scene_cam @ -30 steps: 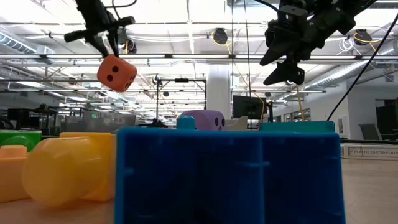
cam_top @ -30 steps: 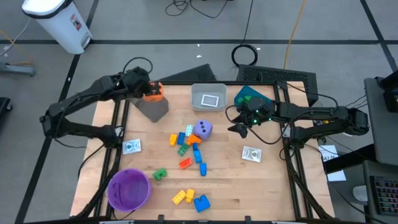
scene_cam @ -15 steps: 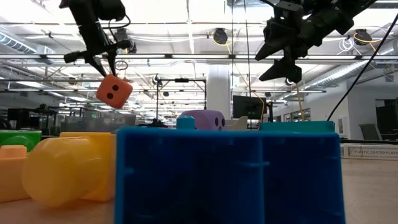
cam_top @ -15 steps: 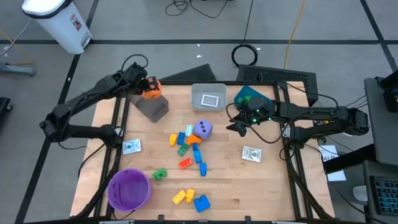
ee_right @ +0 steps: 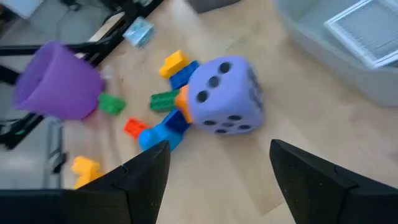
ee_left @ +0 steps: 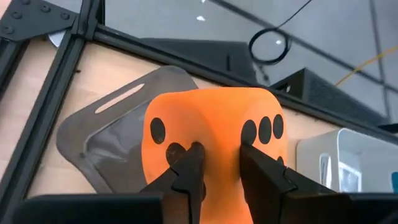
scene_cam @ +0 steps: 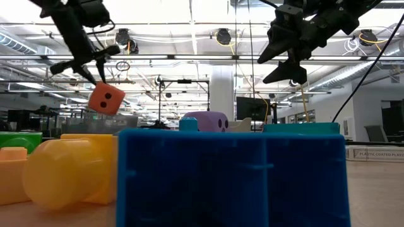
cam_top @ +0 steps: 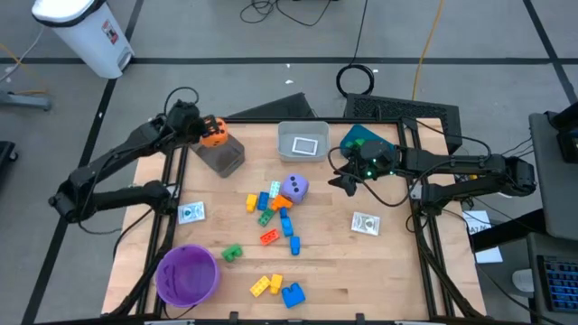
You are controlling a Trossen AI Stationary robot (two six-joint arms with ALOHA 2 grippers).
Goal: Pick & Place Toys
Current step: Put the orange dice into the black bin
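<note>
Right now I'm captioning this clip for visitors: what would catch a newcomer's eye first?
First, the orange die pinched in the left gripper, held in the air over the grey bin at the table's far left corner. Next, the purple die beside a cluster of small bricks mid-table, with the right gripper hovering open just to its right.
</note>
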